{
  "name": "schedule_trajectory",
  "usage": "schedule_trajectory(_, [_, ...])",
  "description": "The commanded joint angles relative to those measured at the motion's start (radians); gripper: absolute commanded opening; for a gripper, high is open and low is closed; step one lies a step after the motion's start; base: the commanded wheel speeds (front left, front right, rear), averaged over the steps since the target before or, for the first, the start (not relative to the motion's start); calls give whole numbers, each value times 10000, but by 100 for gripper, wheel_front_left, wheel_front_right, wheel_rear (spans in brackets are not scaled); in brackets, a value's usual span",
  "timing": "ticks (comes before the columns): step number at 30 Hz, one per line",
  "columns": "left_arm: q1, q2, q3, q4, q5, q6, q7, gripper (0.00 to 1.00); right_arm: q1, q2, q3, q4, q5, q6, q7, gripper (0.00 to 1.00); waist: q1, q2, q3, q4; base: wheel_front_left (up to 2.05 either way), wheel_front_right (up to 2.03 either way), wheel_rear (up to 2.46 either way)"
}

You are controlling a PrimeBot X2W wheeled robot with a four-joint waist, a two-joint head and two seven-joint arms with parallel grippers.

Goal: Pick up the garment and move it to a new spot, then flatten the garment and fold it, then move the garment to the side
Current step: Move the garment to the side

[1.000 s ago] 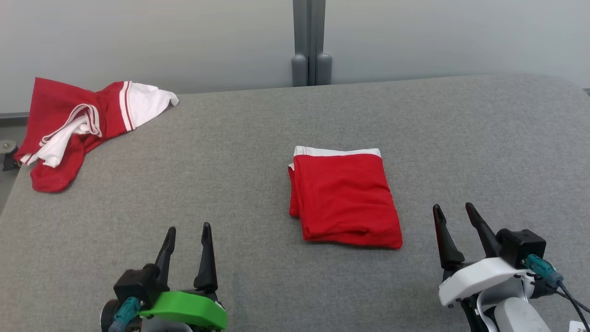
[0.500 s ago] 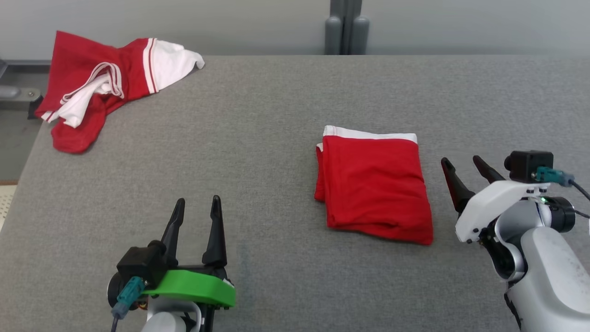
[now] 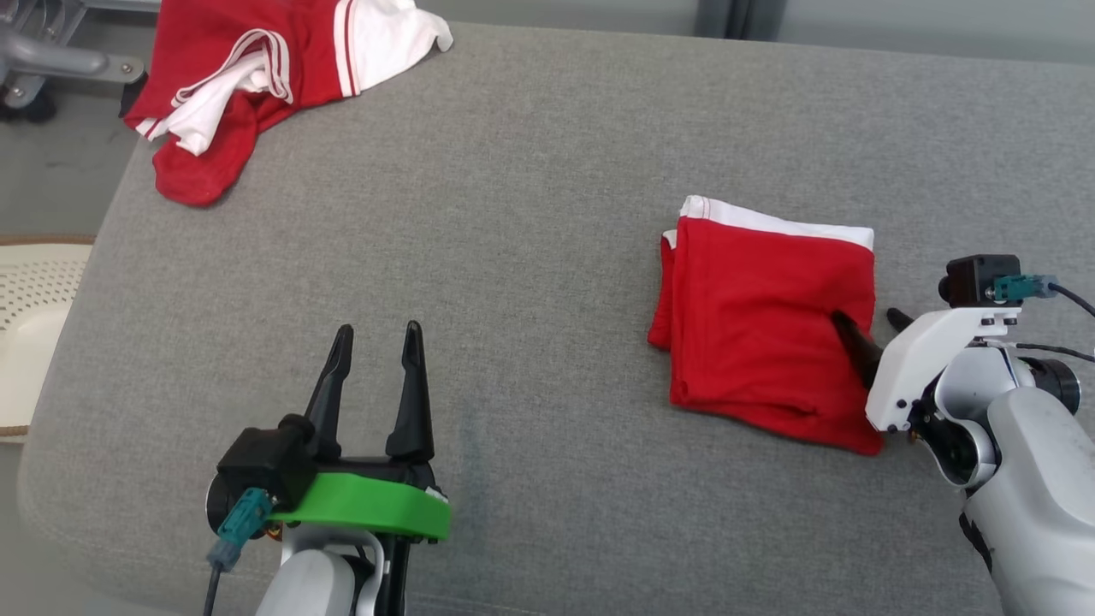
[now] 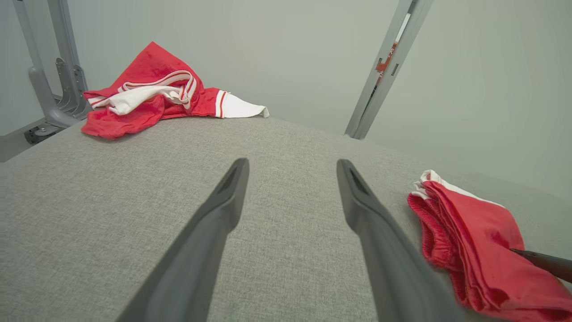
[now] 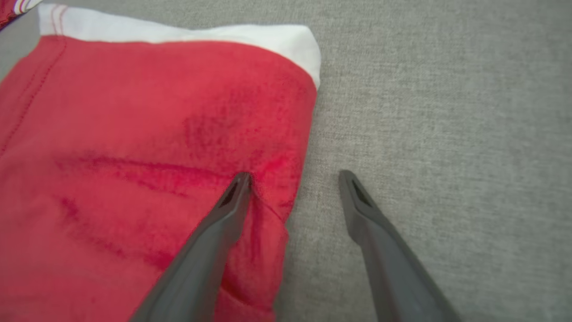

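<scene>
The folded red garment [image 3: 766, 342], with a white band along its far edge, lies flat on the right half of the grey worktop [image 3: 530, 257]. The right fingers [image 3: 851, 338] are spread and grasp nothing. They straddle the garment's right-hand edge: one tip is set on the red cloth, which creases around it, and the other is over grey fabric just beside the edge. The left fingers [image 3: 411, 393] are also parted and empty, near the front of the worktop and well apart from the garment, with plain grey fabric between them and it. A second garment [image 3: 248, 77], red with white striped trim, sits crumpled at the far left corner, well away from the folded one. Off the worktop to the left are a pale perforated thing [image 3: 30, 316] low down and a grey metal frame [image 3: 51, 60] on a castor beside the crumpled heap. A slanted grey post [image 4: 384, 71] stands behind the worktop against the pale wall.
</scene>
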Motion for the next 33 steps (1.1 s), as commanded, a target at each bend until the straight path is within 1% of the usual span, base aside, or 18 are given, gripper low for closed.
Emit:
schedule_trajectory(1, [-171, 25, -6, -88, 17, 44, -3, 100, -187, -73, 112, 121, 75, -11, -5, 100, 0, 0, 291, 221, 0, 0, 0])
schedule_trajectory(2, [-175, 25, -19, -140, 15, 58, -3, 100, -234, -66, 198, 201, 120, -11, -30, 100, 0, 0, 329, 193, 0, 0, 0])
schedule_trajectory(3, [-184, 25, -27, -175, 27, 58, -3, 100, -287, -60, 292, 254, 158, -11, -36, 93, 0, 0, 363, 149, 0, 0, 0])
schedule_trajectory(4, [-205, 25, -50, -211, 61, 36, -3, 100, -362, -60, 422, 307, 196, -11, -64, 40, 0, 0, 401, 83, 0, 0, 0])
schedule_trajectory(5, [-218, 25, -50, -243, 102, 27, -5, 100, -435, -62, 537, 322, 251, -10, -64, 29, 0, 0, 437, -1, 0, 0, 0])
schedule_trajectory(6, [-240, 25, -59, -273, 138, 16, -3, 100, -506, -77, 679, 316, 286, -7, -118, 0, 0, 0, 479, -106, 0, 0, 0])
schedule_trajectory(10, [-354, 25, -69, -394, 312, -27, -3, 100, -911, -187, 1032, 128, 454, -13, -576, 0, 0, 0, 665, -712, 0, 0, 0])
schedule_trajectory(16, [-566, 26, -117, -449, 679, -160, -3, 100, -1286, -441, 1348, -121, 511, -13, -1262, 0, 0, 0, 939, -2105, 0, 0, 0])
schedule_trajectory(21, [-806, 31, -148, -327, 1023, -325, -3, 100, -1457, -697, 1228, -196, 487, -13, -1810, 0, 0, 0, 1207, -3441, 0, 0, 0])
schedule_trajectory(25, [-990, 43, -219, -202, 1301, -467, -3, 100, -1450, -770, 965, -185, 515, -13, -2140, 0, 0, 0, 1432, -4353, 0, 0, 0])
schedule_trajectory(29, [-1146, 88, -294, -121, 1529, -593, -3, 100, -1357, -778, 661, -156, 572, -13, -2451, 0, 0, 0, 1648, -5017, 0, 0, 0])
schedule_trajectory(33, [-1271, 135, -370, -75, 1611, -680, -3, 100, -1219, -723, 352, -155, 450, -13, -2634, 0, 0, 0, 1792, -5379, 0, 0, 0])
